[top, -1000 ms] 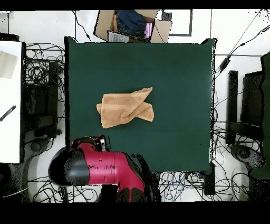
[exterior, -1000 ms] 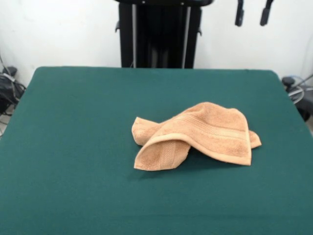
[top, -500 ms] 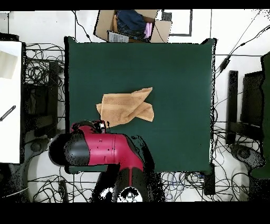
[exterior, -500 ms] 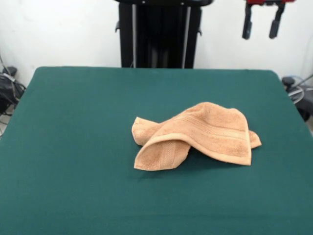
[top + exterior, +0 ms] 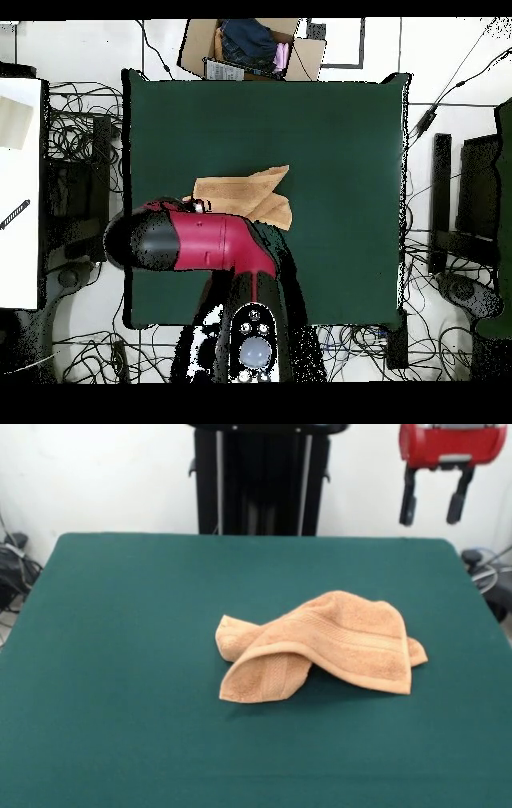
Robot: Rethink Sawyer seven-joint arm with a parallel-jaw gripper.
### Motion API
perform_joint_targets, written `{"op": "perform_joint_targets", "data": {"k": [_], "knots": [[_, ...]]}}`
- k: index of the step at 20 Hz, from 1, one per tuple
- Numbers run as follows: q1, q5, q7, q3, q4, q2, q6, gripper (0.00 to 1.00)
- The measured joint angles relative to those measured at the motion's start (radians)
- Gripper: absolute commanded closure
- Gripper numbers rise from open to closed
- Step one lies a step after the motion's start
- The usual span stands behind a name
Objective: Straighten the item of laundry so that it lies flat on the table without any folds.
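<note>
My gripper (image 5: 433, 506) hangs high in the air above the right side of the large dark green felt-covered table (image 5: 128, 664), two black fingers (image 5: 408, 498) pointing straight down from a red housing. My jaws stand apart with nothing between them, well clear of the cloth. From overhead, my thick red and black arm (image 5: 200, 243) reaches across the near part of the table from the base, its rounded black end lying over the table's left edge and its red body covering the lower part of the towel.

The small light orange-tan terry hand towel (image 5: 320, 644) lies crumpled a little right of the table's middle in the front view. One ribbed border band arches over the top of the heap, and a folded corner juts toward the front left. The rest of it is bunched underneath.

Behind the table stands a white wall. Around it, tangled black cables (image 5: 80, 130) spread over a pale floor, and an open cardboard box (image 5: 252, 48) sits beyond the far edge.
</note>
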Motion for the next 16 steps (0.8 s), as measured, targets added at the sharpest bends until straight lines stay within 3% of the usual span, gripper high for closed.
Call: {"op": "perform_joint_targets", "data": {"k": [6, 11, 16], "knots": [[-0.008, 0.006, 0.000, 0.000, -0.057, 0.045, 0.019, 0.00], [-0.022, 0.008, 0.000, 0.001, -0.049, 0.031, 0.022, 0.00], [-0.115, 0.007, 0.000, 0.009, -0.019, -0.024, 0.026, 0.00]]}}
